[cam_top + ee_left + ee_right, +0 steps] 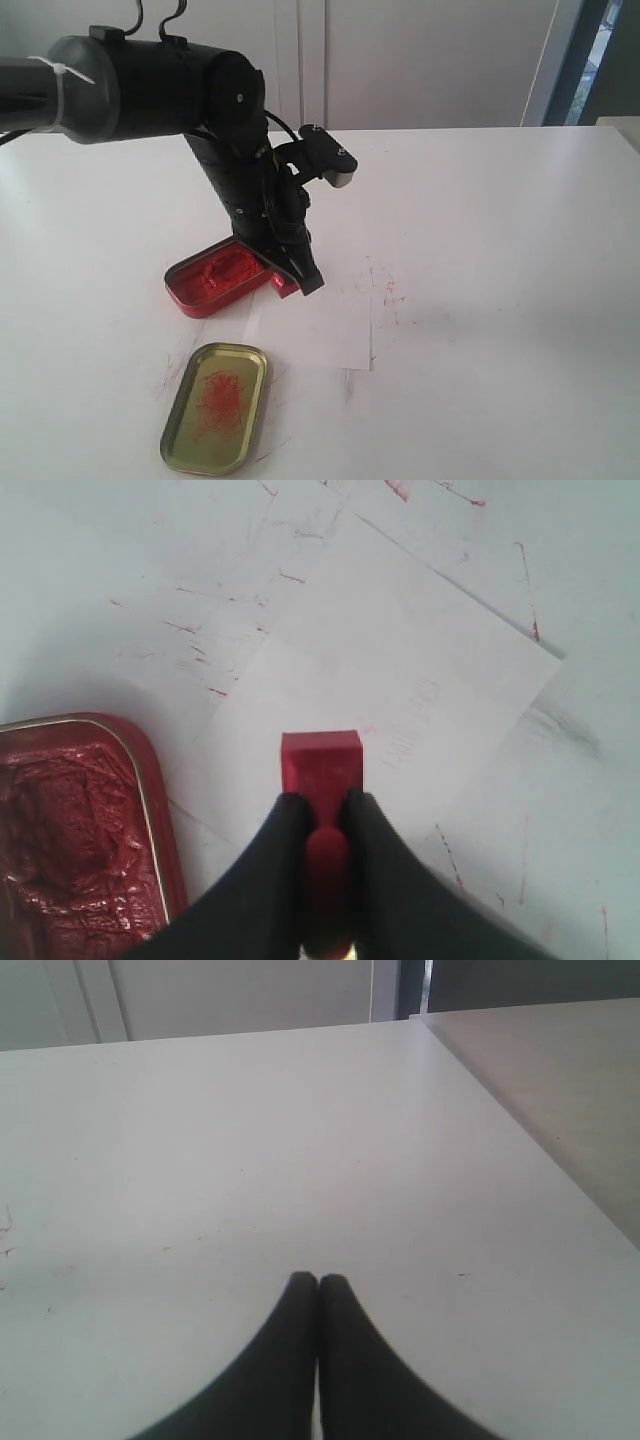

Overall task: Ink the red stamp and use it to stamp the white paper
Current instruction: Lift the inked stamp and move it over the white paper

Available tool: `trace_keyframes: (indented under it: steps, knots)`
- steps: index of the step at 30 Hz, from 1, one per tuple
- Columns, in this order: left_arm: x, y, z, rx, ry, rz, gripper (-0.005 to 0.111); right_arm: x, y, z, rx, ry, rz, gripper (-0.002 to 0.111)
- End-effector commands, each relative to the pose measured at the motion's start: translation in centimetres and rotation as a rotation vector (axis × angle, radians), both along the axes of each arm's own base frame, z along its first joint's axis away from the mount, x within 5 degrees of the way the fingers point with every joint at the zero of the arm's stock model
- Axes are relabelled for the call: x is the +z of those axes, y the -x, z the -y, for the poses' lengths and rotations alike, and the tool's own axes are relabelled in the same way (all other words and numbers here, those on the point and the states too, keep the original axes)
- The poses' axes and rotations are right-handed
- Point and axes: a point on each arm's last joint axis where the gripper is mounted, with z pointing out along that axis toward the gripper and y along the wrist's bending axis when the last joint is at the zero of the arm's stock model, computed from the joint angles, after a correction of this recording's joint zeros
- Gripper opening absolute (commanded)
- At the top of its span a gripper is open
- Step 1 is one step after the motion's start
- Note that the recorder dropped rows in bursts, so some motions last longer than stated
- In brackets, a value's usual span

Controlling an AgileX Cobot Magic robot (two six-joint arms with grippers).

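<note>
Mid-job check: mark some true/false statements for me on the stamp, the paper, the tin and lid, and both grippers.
1. The left gripper is shut on the small red plastic stamp. True.
2. The stamp is inside the red oval ink tin. False: it is over the thin white paper sheet, beside the tin.
3. The gold oval tin lid covers the ink tin. False: it lies apart on the white tabletop, smeared red inside.
4. The right gripper is shut and holds nothing. True.
</note>
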Motion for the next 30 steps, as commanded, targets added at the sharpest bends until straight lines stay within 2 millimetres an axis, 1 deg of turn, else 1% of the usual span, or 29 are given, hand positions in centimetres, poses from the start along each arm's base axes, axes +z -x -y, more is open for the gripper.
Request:
trace_keyframes:
  steps: [1, 14, 17, 21, 30]
  knots:
    - [0.2, 0.4, 0.0, -0.008, 0.001, -0.009, 0.0, 0.0, 0.0, 0.0, 0.005, 0.005, 0.013, 0.0]
    - [0.3, 0.2, 0.4, -0.019, 0.032, 0.019, 0.0, 0.0, 0.0, 0.0, 0.005, 0.005, 0.013, 0.0]
    - [0.2, 0.6, 1.0, -0.073, 0.033, 0.038, 0.0, 0.0, 0.0, 0.0, 0.005, 0.005, 0.013, 0.0]
    - [-0.1, 1.1, 1.7, -0.099, 0.031, 0.04, 0.0, 0.0, 0.0, 0.0, 0.005, 0.005, 0.013, 0.0]
    - [-0.1, 1.2, 1.8, -0.091, 0.045, 0.028, 0.0, 0.0, 0.0, 0.0, 0.005, 0.005, 0.013, 0.0]
